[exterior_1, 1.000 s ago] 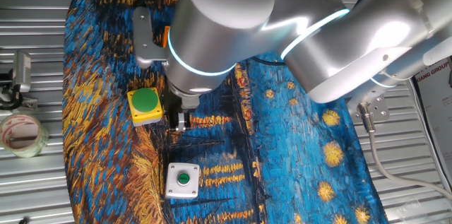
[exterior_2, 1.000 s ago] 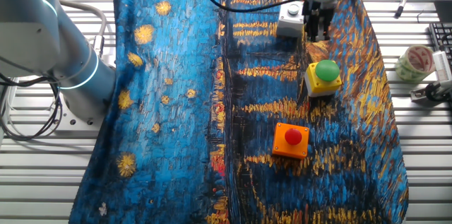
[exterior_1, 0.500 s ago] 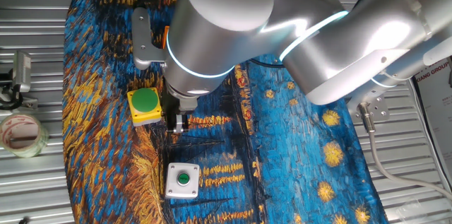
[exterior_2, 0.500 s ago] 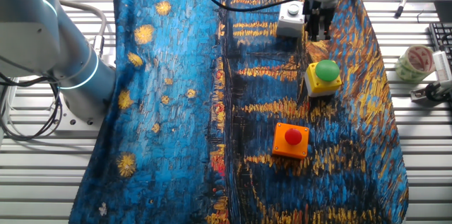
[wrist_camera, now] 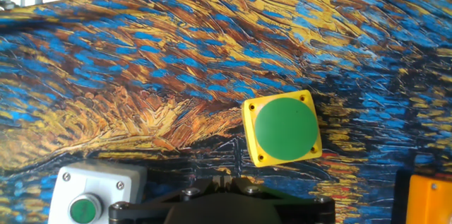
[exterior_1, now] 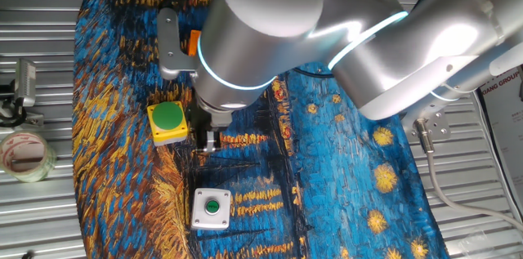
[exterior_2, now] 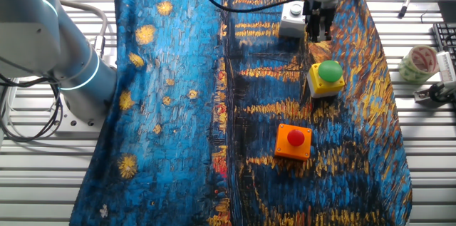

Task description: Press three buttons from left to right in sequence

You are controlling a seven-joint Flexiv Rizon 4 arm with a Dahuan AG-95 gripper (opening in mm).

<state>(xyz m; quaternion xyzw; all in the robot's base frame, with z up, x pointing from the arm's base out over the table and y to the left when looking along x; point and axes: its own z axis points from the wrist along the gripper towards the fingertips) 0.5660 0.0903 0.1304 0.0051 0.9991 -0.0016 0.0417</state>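
Hand (exterior_1: 206, 142), closed and empty, hangs between yellow box (exterior_1: 167, 122) and white box (exterior_1: 212, 207); judged next: white button press.

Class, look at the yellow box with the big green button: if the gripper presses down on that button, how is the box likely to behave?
The yellow box looks squat and flat-based, so it probably won't tip. It sits on a painted cloth, so it might slide or drag the cloth if pushed off-centre. Its hard casing likely stays stiff.
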